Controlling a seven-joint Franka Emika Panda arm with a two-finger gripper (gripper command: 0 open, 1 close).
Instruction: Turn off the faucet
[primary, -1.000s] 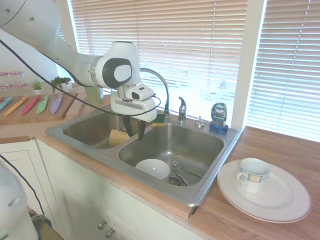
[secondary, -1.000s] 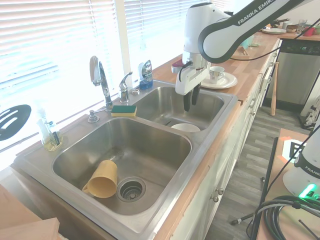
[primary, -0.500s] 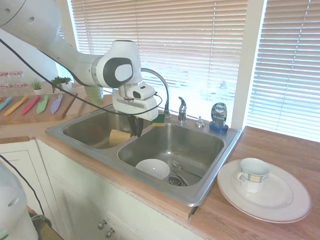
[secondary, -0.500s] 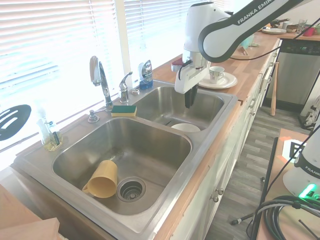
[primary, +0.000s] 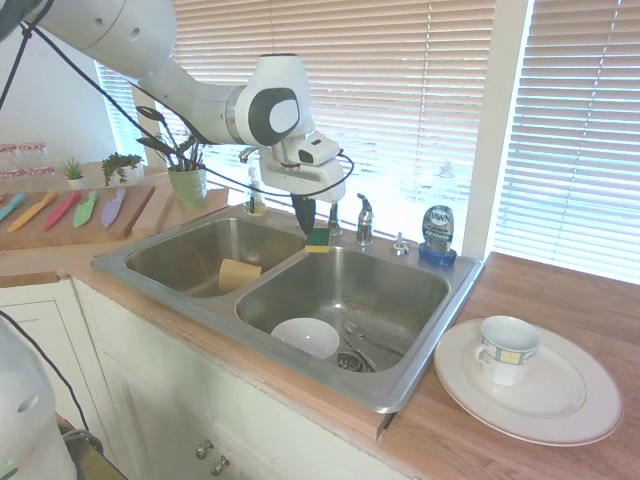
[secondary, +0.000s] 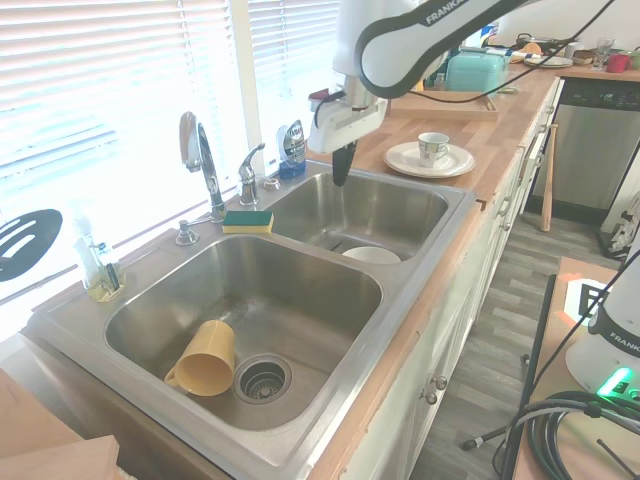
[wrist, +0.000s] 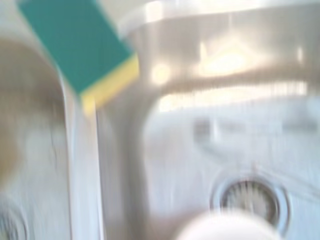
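Sunlit blinds back a wooden kitchen counter (primary: 560, 300) with a steel double sink (primary: 420, 375), where the gripper (primary: 304, 213) (secondary: 340, 168) hangs with its fingers pressed together on nothing, over the back of the basin nearer the plate (primary: 590, 405). Just beside it a green-and-yellow sponge (primary: 319, 239) (secondary: 247, 220) (wrist: 80, 47) lies on the divider's back end. Behind the sponge stands the faucet (secondary: 199, 160), its lever handle (primary: 364, 216) (secondary: 248, 172) close to the fingertips but apart from them; farther off sit a blue dish-soap bottle (primary: 437, 233) (secondary: 291, 148), a white bowl (primary: 306, 337) and a yellow cup (secondary: 204, 358).
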